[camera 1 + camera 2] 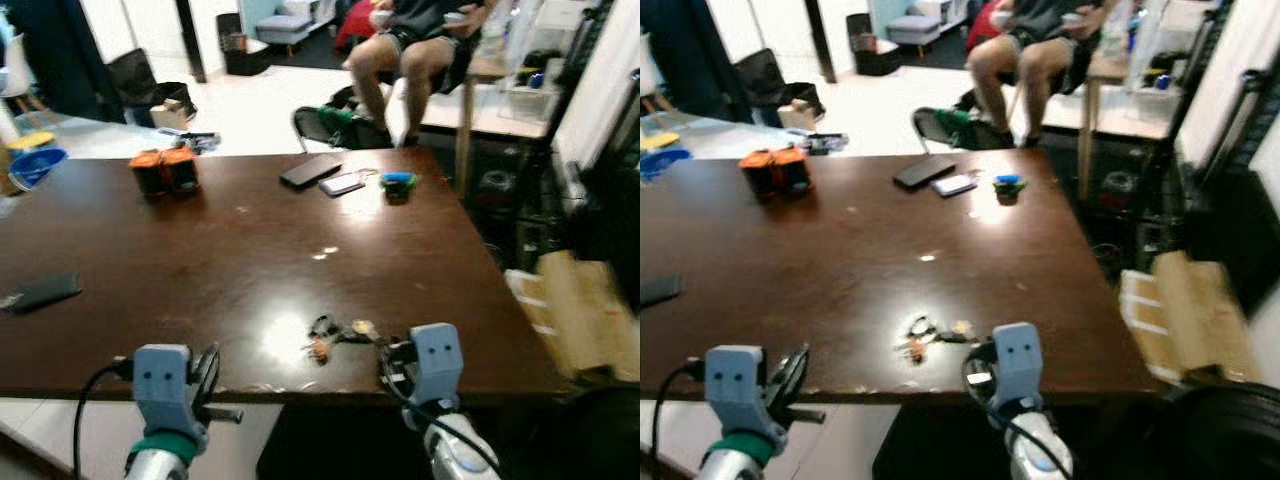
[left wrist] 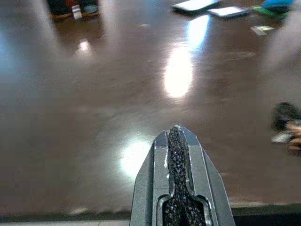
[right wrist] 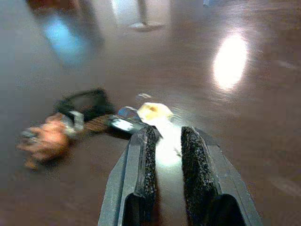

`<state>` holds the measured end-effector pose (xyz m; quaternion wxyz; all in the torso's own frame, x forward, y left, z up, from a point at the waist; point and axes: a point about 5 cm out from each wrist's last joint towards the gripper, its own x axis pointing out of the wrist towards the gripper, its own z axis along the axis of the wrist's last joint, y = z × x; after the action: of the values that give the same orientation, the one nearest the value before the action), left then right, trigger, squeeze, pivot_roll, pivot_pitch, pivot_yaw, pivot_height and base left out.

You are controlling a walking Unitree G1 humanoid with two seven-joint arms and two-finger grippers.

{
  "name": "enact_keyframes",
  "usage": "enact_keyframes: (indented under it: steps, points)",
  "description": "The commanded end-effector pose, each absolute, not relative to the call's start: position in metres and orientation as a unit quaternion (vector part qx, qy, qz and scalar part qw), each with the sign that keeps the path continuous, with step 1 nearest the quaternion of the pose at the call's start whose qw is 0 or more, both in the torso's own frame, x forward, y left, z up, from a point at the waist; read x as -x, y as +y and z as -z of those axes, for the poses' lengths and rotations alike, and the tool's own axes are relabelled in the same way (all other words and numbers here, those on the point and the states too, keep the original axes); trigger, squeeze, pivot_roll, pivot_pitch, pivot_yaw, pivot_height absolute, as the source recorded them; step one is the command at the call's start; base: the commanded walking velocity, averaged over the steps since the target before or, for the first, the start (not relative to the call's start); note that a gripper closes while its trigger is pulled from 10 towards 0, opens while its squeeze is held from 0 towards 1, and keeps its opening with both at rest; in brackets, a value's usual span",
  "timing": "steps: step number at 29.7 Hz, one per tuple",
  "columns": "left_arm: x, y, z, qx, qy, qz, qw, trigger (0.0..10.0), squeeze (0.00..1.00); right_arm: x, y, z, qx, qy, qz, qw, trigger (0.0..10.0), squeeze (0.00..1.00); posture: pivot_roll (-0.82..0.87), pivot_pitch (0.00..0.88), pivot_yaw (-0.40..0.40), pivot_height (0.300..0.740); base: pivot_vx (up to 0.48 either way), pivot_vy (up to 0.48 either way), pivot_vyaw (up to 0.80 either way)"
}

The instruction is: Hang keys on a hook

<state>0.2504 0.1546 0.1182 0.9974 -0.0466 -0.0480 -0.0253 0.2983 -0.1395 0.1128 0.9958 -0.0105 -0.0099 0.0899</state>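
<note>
A bunch of keys (image 1: pixel 338 334) with a black fob and an orange charm lies on the dark brown table (image 1: pixel 220 270), close to its near edge. The right gripper (image 3: pixel 164 141) rests just beside the keys, its black fingers (image 3: pixel 196 169) slightly parted with a narrow gap and nothing between them. The left gripper (image 2: pixel 176 155) hovers at the table's near edge, well apart from the keys, its fingers pressed together. No writing on any object is legible. Farther back on the table sit two orange-and-black items (image 1: pixel 165 170), a dark phone (image 1: pixel 310 170), a smaller phone (image 1: pixel 342 184) and a blue-green object (image 1: pixel 398 183); another dark flat device (image 1: pixel 45 292) lies near the left edge. Beyond the table a person (image 1: pixel 415 50) sits on a chair, and cardboard (image 1: pixel 580 310) leans at the right.
</note>
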Motion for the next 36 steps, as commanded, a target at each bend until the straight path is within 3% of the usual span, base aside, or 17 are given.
enact_keyframes:
  steps: [1,20,21,22,23,28,29,30,31,36]
  points:
    - [-0.248,0.156,-0.114,0.041,-0.040,0.021,0.998,10.0,0.00,-0.296,-0.139,-0.107,0.008,0.002,-0.091,0.996,10.0,0.00,-0.09,0.087,0.155,0.740,0.000,0.000,0.00]
    - [-0.246,0.156,-0.113,0.046,-0.034,0.023,0.998,10.0,0.00,-0.310,-0.147,-0.110,0.019,0.015,-0.083,0.996,10.0,0.00,-0.09,0.087,0.156,0.740,0.000,0.000,0.00]
    - [-0.246,0.156,-0.113,0.048,-0.033,0.025,0.998,10.0,0.00,-0.312,-0.146,-0.110,0.017,0.017,-0.086,0.996,10.0,0.84,-0.09,0.087,0.156,0.740,0.000,0.000,0.00]
    - [-0.246,0.155,-0.113,0.048,-0.033,0.026,0.998,10.0,0.00,-0.313,-0.145,-0.111,0.013,0.019,-0.090,0.996,10.0,0.84,-0.09,0.087,0.156,0.740,0.000,0.000,0.00]
    - [-0.246,0.155,-0.113,0.048,-0.033,0.027,0.998,10.0,0.00,-0.315,-0.143,-0.112,0.008,0.020,-0.095,0.995,10.0,1.00,-0.10,0.082,0.159,0.740,0.000,0.000,0.00]
    - [-0.247,0.155,-0.113,0.048,-0.033,0.027,0.998,10.0,0.00,-0.319,-0.139,-0.116,0.008,0.026,-0.112,0.993,10.0,1.00,-0.10,0.082,0.158,0.740,0.000,0.000,0.00]
    - [-0.247,0.155,-0.113,0.047,-0.032,0.027,0.998,10.0,0.00,-0.320,-0.138,-0.116,0.009,0.029,-0.120,0.992,10.0,0.70,-0.10,0.081,0.158,0.740,0.000,0.000,0.00]
    - [-0.247,0.156,-0.113,0.046,-0.032,0.026,0.998,10.0,0.00,-0.320,-0.136,-0.116,0.011,0.033,-0.127,0.991,10.0,0.15,-0.10,0.081,0.158,0.740,0.000,0.000,0.00]
    - [-0.247,0.156,-0.112,0.045,-0.031,0.026,0.998,10.0,0.00,-0.321,-0.134,-0.115,0.016,0.044,-0.136,0.990,10.0,0.00,-0.10,0.081,0.158,0.740,0.000,0.000,0.00]
    - [-0.246,0.156,-0.111,0.042,-0.029,0.026,0.998,10.0,0.00,-0.322,-0.130,-0.113,0.029,0.071,-0.155,0.985,10.0,0.00,-0.10,0.080,0.155,0.740,0.000,0.000,0.00]
